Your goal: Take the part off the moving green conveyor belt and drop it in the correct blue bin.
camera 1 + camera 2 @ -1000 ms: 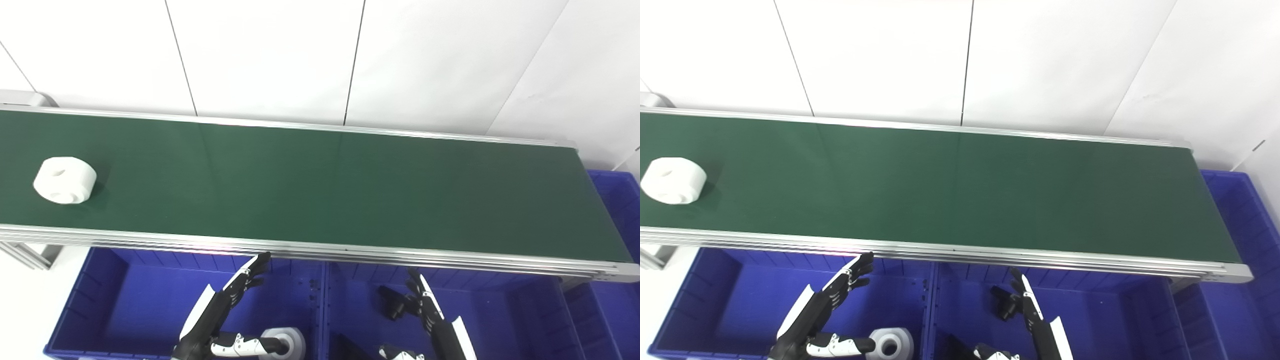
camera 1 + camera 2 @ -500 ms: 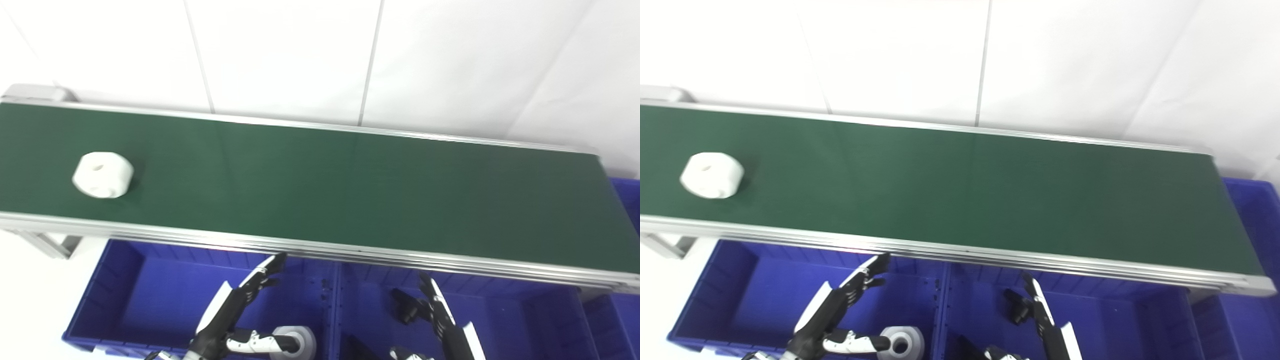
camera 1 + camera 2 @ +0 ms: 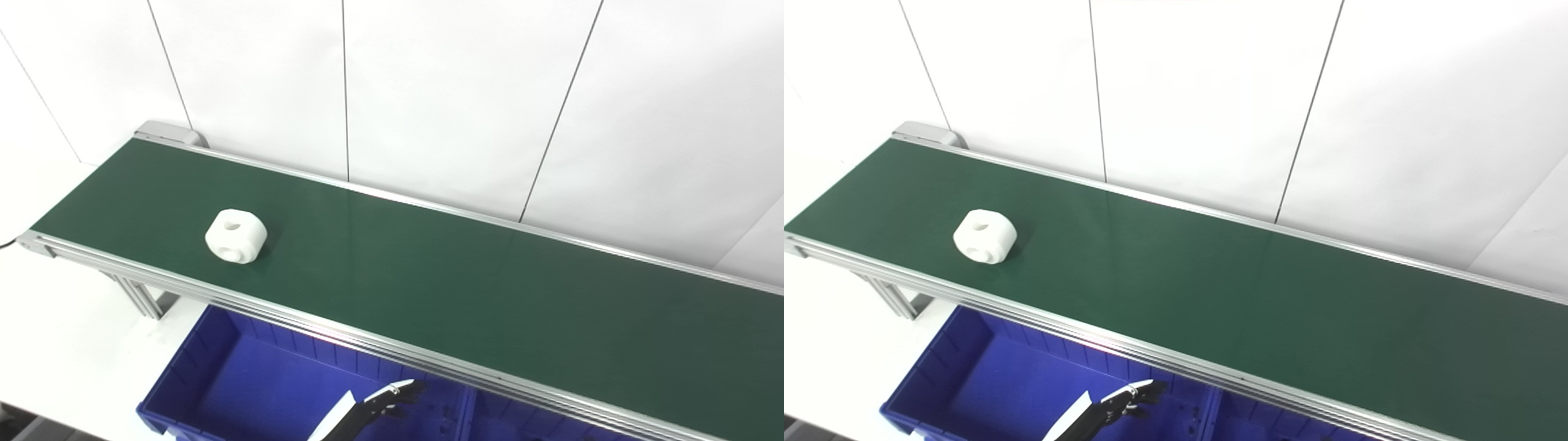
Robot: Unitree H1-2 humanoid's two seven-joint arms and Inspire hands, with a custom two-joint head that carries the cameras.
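A white round part [image 3: 236,236] with a hole in its top and another in its side lies on the green conveyor belt [image 3: 465,288], toward the belt's left end. My left hand [image 3: 373,409] shows only at the bottom edge, over the left blue bin [image 3: 245,392], well below and to the right of the part. Its fingers are stretched out and apart, with nothing in them. My right hand is out of the picture.
An aluminium rail [image 3: 343,327] runs along the belt's near edge, above the bins. A second blue bin [image 3: 508,419] starts just right of the divider. White wall panels stand behind the belt. The belt's left end rests on a metal leg [image 3: 138,297].
The camera has swung left and up, so the belt's left end is in view and the right hand has dropped out. The part has travelled right along the belt.
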